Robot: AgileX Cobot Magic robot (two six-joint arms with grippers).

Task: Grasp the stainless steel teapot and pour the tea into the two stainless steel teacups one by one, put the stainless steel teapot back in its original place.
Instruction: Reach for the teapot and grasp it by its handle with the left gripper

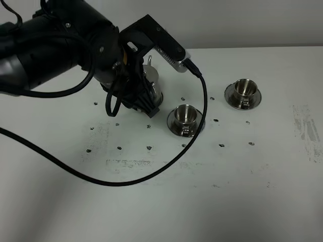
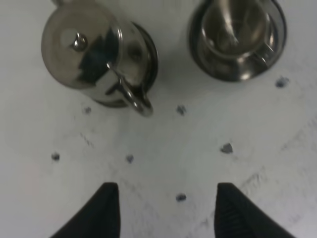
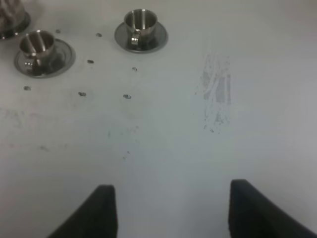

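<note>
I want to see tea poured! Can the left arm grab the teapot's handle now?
Probably yes: the left gripper is open, the teapot turns its handle toward it, and nothing stands between them.

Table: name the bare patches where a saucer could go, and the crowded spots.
Widest bare stretch: the table's front, between the cable and the near edge. Also free: the right side between the far cup and the scuff. Crowded: the teapot under the left arm, with the near cup close beside it.
</note>
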